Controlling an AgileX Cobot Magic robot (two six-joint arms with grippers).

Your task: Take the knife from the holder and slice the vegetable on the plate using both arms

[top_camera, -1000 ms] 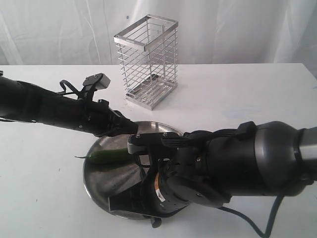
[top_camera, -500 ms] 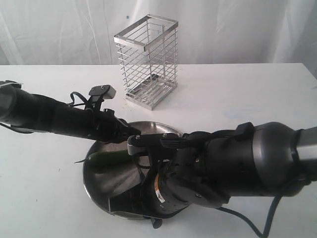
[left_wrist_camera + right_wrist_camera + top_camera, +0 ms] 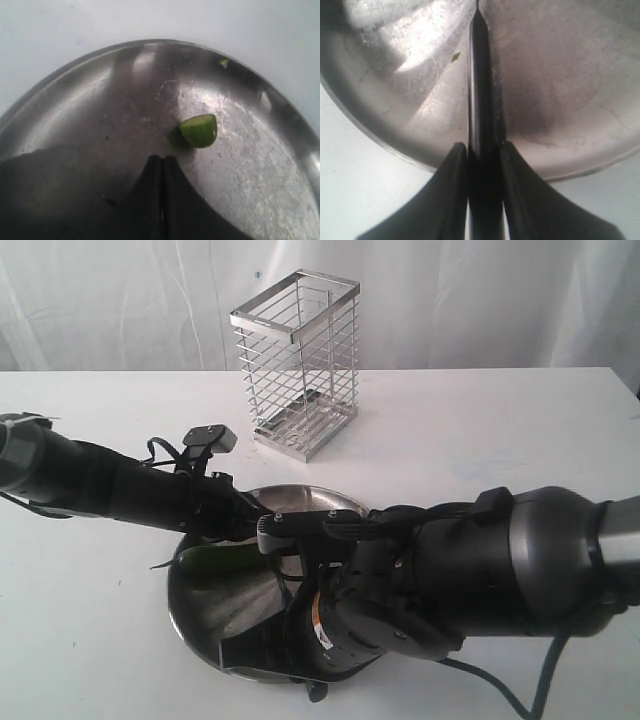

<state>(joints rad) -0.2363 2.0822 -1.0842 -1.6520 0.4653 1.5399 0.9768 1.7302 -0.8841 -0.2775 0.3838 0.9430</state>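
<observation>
The right gripper [image 3: 481,150] had its jaws closed on the knife [image 3: 480,75], whose thin black blade ran straight away from the jaws toward the top of the right wrist frame, edge-on above the plate [image 3: 395,125]. The left gripper [image 3: 161,165] showed its jaws pressed together with nothing between them, low in the left wrist frame.

A short cut piece of the vegetable [image 3: 199,130] lay on the plate just up and to the right of those shut jaws, near them but apart, its cut face turned up. In the exterior view the larger green part of the vegetable [image 3: 215,558] lay at the plate's left side, in the lower left of centre, its long axis running left to right, the thin stem tip pointing left past the rim and the other end hidden under the arms.

The left gripper seemed the nearer one to the vegetable, the left arm [image 3: 110,485] reaching in from the left edge directly above it. The holder [image 3: 296,362] stood empty on the desk [image 3: 480,430] at upper centre, well behind the plate
</observation>
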